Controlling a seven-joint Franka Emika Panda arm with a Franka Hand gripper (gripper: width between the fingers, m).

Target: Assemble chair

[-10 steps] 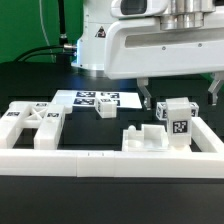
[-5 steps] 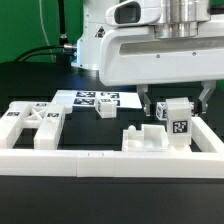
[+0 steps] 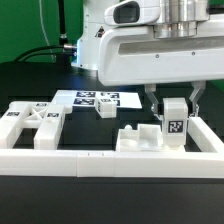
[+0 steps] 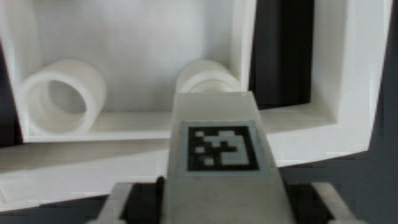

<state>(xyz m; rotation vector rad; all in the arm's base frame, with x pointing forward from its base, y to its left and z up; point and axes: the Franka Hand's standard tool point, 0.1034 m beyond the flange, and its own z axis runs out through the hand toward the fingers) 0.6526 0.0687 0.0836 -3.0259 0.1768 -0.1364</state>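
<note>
A matte white blocky chair part (image 3: 174, 124) with a square tag stands upright at the exterior view's right, inside the border rail. My gripper (image 3: 175, 110) is down over it, one finger on each side, jaws closed on the block. In the wrist view the tagged block (image 4: 219, 140) fills the middle between the fingers of the gripper (image 4: 219, 206). A notched white part (image 3: 138, 140) lies just beside the block. A white part with a triangular opening (image 3: 30, 125) lies at the left. A small white block (image 3: 105, 112) sits near the middle.
The marker board (image 3: 95, 99) lies flat behind the parts. A long low white border rail (image 3: 100, 161) runs along the front and up the right side. In the wrist view a white part with two round sockets (image 4: 63, 95) lies beyond the block.
The gripper has closed, and its fingers now grip the tagged block instead of standing open around it. The parts on the left have not moved.
</note>
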